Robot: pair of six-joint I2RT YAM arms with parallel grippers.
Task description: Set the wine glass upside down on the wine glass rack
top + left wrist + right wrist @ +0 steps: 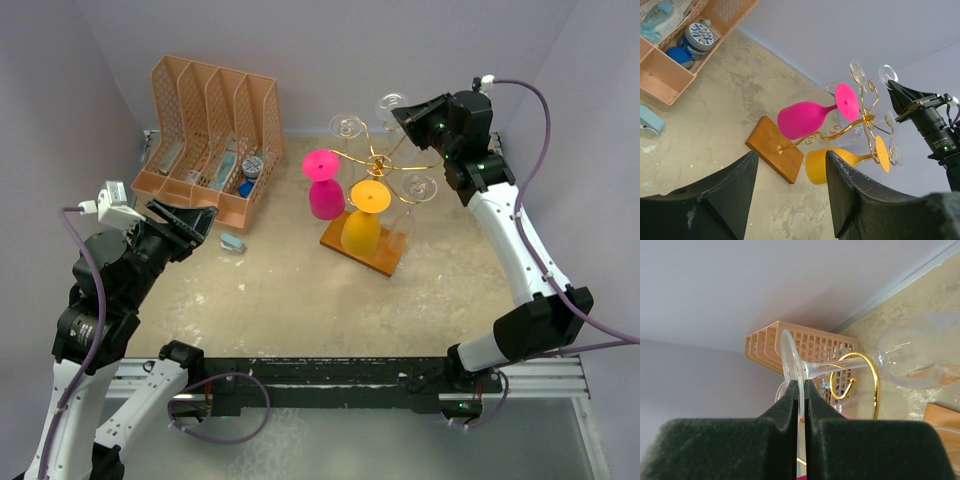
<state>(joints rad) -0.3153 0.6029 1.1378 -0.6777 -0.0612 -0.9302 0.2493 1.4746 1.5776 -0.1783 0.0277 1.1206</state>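
The gold wire rack (378,163) stands on its brown wooden base (365,252) at centre right. A pink glass (323,187), a yellow glass (363,218) and four clear glasses (418,187) hang upside down on it. My right gripper (405,115) is shut on the foot of a clear wine glass (391,103) at the rack's back right arm. In the right wrist view the pads (790,400) pinch the foot disc (789,355), and the stem runs past a gold curl (875,382) to the bowl (920,357). My left gripper (195,222) is open and empty, far left of the rack.
The orange plastic file organizer (205,140) with small items stands at the back left. A small light blue object (232,242) lies on the table in front of it. Grey walls close the back and sides. The left wrist view shows the rack base (774,148) ahead.
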